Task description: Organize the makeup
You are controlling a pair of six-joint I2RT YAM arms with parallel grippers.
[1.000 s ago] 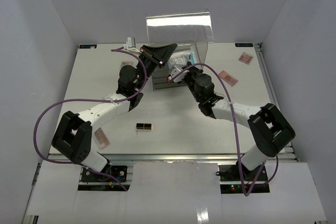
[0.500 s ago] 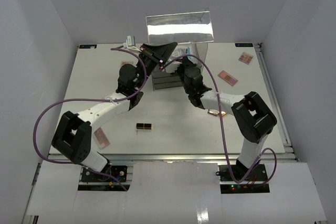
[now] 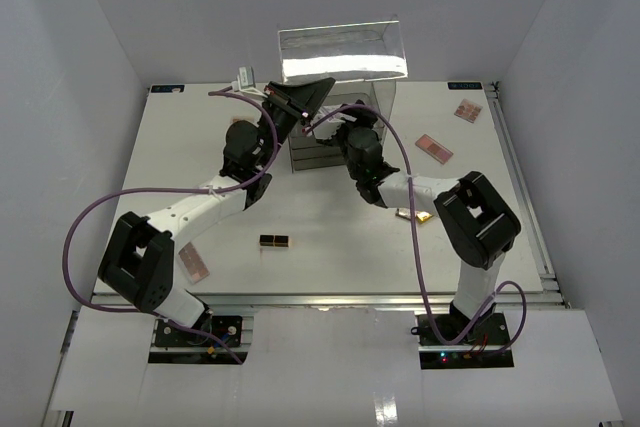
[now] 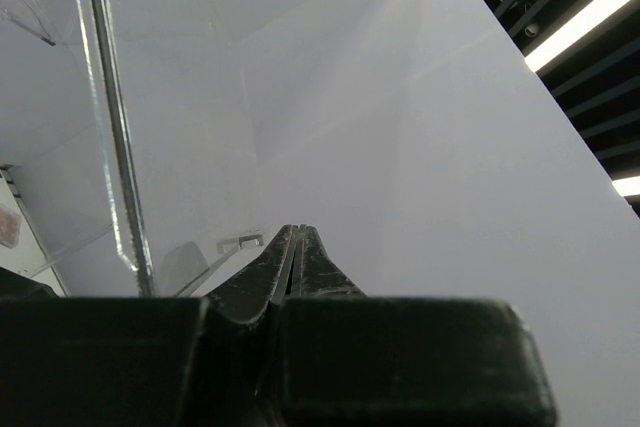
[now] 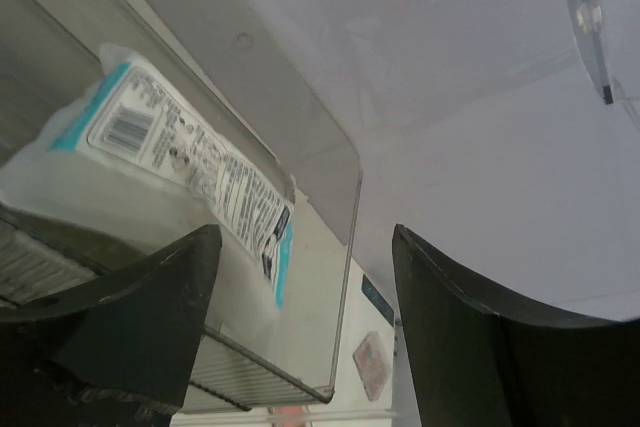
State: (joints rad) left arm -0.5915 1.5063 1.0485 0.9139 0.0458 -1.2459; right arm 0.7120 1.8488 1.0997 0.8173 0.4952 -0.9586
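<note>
the pale-blue clear sachet packet (image 5: 180,157) lies inside the top compartment of the large clear acrylic drawer box (image 3: 386,99), its far end blurred behind the wall. the right gripper (image 5: 305,237) hangs just before it, fingers spread wide, gripping nothing. the left gripper (image 4: 297,232) is pressed closed, nothing between its fingers, beside the raised lid's edge. on the white table (image 3: 330,257) the black-and-gold lipstick tube (image 3: 275,241) lies alone; the gold compact (image 3: 415,214) is half hidden under the right arm, a flat pink eyeshadow palette (image 3: 195,263) partly behind the left.
</note>
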